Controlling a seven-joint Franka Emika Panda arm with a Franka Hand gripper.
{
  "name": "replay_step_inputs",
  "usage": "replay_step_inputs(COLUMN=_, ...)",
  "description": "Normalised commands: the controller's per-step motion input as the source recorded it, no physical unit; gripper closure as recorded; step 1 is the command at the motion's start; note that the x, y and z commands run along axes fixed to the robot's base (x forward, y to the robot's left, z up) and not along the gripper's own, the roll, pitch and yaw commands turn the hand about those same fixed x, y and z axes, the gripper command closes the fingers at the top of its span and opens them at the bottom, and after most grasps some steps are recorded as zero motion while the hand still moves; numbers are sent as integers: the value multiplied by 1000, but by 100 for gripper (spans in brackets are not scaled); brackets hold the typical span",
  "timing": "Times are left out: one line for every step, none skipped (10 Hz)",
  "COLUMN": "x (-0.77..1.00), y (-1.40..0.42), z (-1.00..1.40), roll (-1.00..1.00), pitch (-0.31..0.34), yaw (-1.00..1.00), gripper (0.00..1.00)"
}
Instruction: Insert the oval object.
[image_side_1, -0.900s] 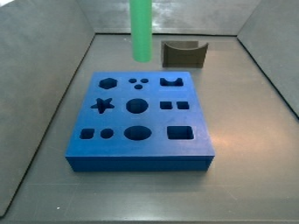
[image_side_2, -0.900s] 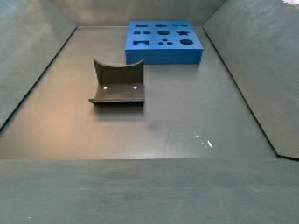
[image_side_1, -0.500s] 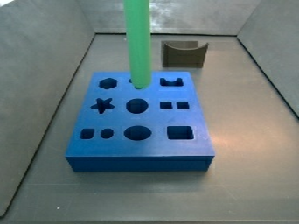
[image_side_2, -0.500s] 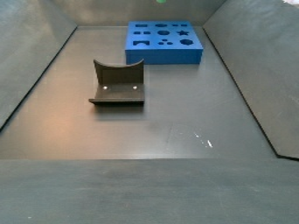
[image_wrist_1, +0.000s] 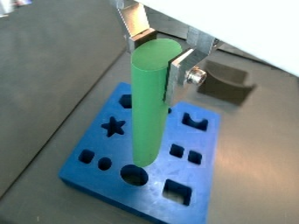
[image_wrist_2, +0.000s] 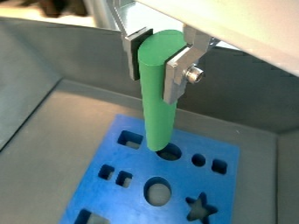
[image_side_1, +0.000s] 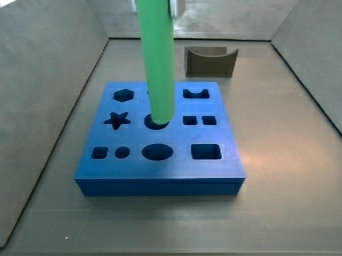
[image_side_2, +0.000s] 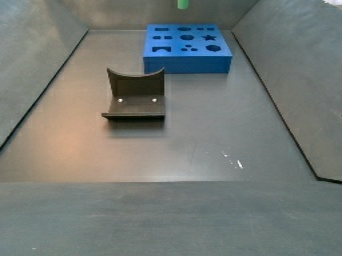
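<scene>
The oval object is a long bright green peg (image_wrist_1: 149, 114), held upright. My gripper (image_wrist_1: 158, 61) is shut on its upper end, with silver fingers (image_wrist_1: 183, 73) on both sides; both wrist views show this (image_wrist_2: 156, 63). The peg's lower tip hangs well above the blue block (image_wrist_1: 96, 144), beside the oval hole (image_wrist_1: 138, 176) in the row with the rectangular hole. In a wrist view the tip (image_wrist_2: 160, 143) meets that hole (image_wrist_2: 172, 152). In a side view the peg (image_side_1: 156, 60) crosses the block (image_side_1: 160, 170) and the gripper's fingertips just show at the top edge.
The dark fixture (image_side_1: 211, 62) stands behind the block, also seen in a side view (image_side_2: 134, 95) and a wrist view (image_wrist_1: 228, 83). The block (image_side_2: 190, 60) has star, hexagon, round and square holes. Grey walls (image_side_1: 54, 110) enclose the floor.
The peg has moved from behind the block forward over it, and its tip has come lower, toward the block's top face. Block and fixture have not moved.
</scene>
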Motion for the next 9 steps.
replay_step_inputs(x=0, y=0, z=-389, roll=20, pitch=0, yaw=-1000, gripper=100)
replay_step_inputs(x=0, y=0, z=-389, roll=21, pitch=0, yaw=-1000, gripper=100)
replay_step_inputs(x=0, y=0, z=-383, roll=31, pitch=0, yaw=-1000, gripper=100)
replay_step_inputs(x=0, y=0, z=-349, roll=51, pitch=0, yaw=-1000, gripper=100)
replay_step_inputs(x=-51, y=0, z=-240, roll=117, pitch=16, yaw=-1000, gripper=100)
replay_step_inputs(x=-111, y=-23, z=-137, roll=171, pitch=69, yaw=-966, gripper=100)
replay_step_inputs(x=-154, y=-23, z=-29, roll=209, pitch=117, yaw=-883, gripper=100)
replay_step_inputs(x=-189, y=-26, z=0, roll=247, pitch=157, yaw=-809, gripper=100)
replay_step_inputs(x=-200, y=-43, z=0, roll=243, pitch=156, yaw=-814, gripper=100)
